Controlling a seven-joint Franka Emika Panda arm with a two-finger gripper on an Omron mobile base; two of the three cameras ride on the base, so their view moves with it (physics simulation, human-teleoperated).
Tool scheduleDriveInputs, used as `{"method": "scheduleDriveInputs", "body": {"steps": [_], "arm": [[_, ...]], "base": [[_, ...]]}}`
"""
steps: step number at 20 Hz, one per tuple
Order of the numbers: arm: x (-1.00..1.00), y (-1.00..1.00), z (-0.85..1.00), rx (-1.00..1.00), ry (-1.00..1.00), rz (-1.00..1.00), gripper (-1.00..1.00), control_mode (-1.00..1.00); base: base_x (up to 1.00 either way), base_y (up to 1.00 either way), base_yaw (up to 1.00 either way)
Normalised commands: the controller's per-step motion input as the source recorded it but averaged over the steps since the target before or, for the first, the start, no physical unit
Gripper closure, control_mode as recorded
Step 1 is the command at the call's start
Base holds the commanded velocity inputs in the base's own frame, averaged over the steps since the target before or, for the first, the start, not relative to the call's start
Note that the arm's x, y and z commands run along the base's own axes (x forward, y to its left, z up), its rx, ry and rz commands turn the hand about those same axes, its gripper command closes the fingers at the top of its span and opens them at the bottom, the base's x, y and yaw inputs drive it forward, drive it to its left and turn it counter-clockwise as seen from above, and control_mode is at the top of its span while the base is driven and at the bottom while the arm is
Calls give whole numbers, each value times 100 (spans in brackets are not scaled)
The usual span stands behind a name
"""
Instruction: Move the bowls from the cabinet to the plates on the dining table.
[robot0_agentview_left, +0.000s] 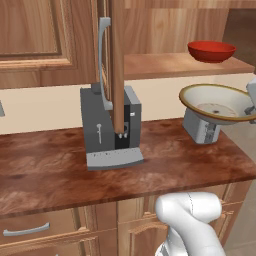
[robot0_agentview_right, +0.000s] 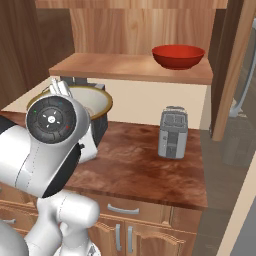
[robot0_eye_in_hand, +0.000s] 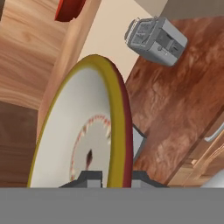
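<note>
My gripper (robot0_eye_in_hand: 114, 177) is shut on the rim of the cream-beige bowl (robot0_eye_in_hand: 83, 135), one finger on each side of its golden-brown edge. In the left base view the bowl (robot0_agentview_left: 217, 102) hangs tilted in the air above the toaster (robot0_agentview_left: 200, 127), held from the right. Its rim (robot0_agentview_right: 97, 100) also peeks out from behind my arm in the right base view. The red bowl (robot0_agentview_left: 211, 50) rests on the wooden shelf (robot0_agentview_left: 165, 65) of the open cabinet, and shows as well from the right (robot0_agentview_right: 178, 55). The plates and the dining table are out of view.
A grey coffee machine (robot0_agentview_left: 111, 127) stands on the reddish-brown counter (robot0_agentview_left: 50, 170). The open cabinet door (robot0_agentview_left: 117, 65) with its grey bar handle (robot0_agentview_left: 103, 60) hangs edge-on in front of it. The toaster (robot0_agentview_right: 173, 132) sits near the counter's right end, beside a shiny grey panel (robot0_agentview_right: 232, 70).
</note>
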Motion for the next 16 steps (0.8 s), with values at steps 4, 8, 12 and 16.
{"method": "scheduleDriveInputs", "body": {"steps": [4, 8, 12, 16], "arm": [[0, 0, 0, 0, 0, 0, 100, -100], [0, 0, 0, 0, 0, 0, 100, -100], [0, 0, 0, 0, 0, 0, 100, 100], [0, 0, 0, 0, 0, 0, 100, 100]], "base": [[0, 0, 0], [0, 0, 0], [0, 0, 0], [-74, -4, 0]]}}
